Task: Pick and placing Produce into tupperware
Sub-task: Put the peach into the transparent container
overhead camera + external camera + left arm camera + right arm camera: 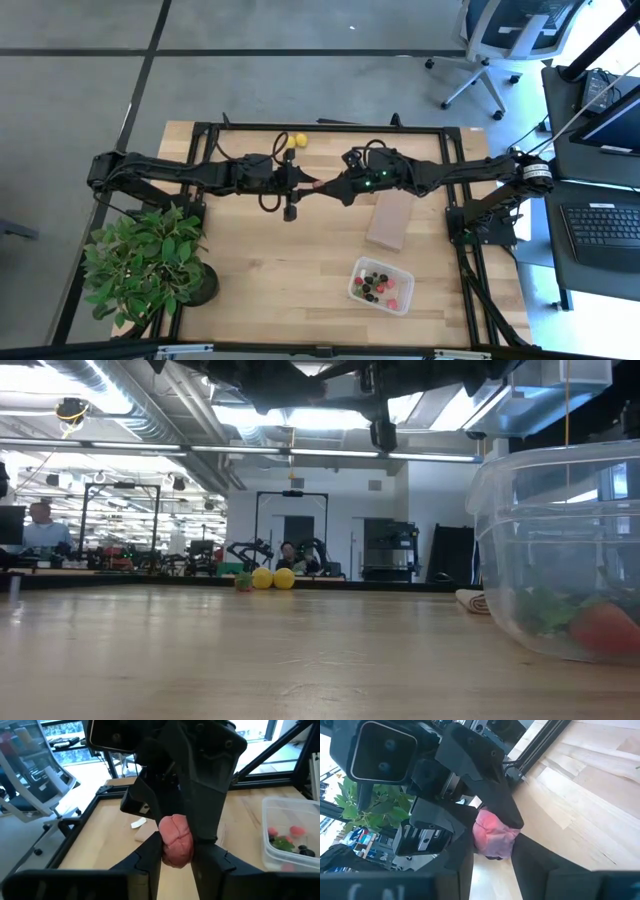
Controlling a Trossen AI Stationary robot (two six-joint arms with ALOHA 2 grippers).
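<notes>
A pink-red produce piece (pixel 175 842) hangs in the air above the middle of the table, where my two grippers meet tip to tip. My left gripper (pixel 308 184) reaches in from the table's left and my right gripper (pixel 331 186) from the right; both are shut on the piece. The clear tupperware (pixel 380 285) stands on the table near the front right with several red and dark pieces in it. Two yellow lemon-like pieces (pixel 297 141) lie at the table's far edge. My left gripper pinches the pink piece's lower part (pixel 176 859) between its two fingers, coming level from the table's left. The piece is lifted clear of the table. My right gripper pinches the same piece (pixel 492 840) between its two fingers (pixel 466 857), level from the table's right and rolled against the left gripper's fingers.
A flat brown block (pixel 391 220) lies right of centre, between the grippers and the tupperware. A leafy potted plant (pixel 150 265) stands at the front left corner. A black frame (pixel 320 128) runs around the table's edge. An office chair (pixel 505 40) stands beyond the far right.
</notes>
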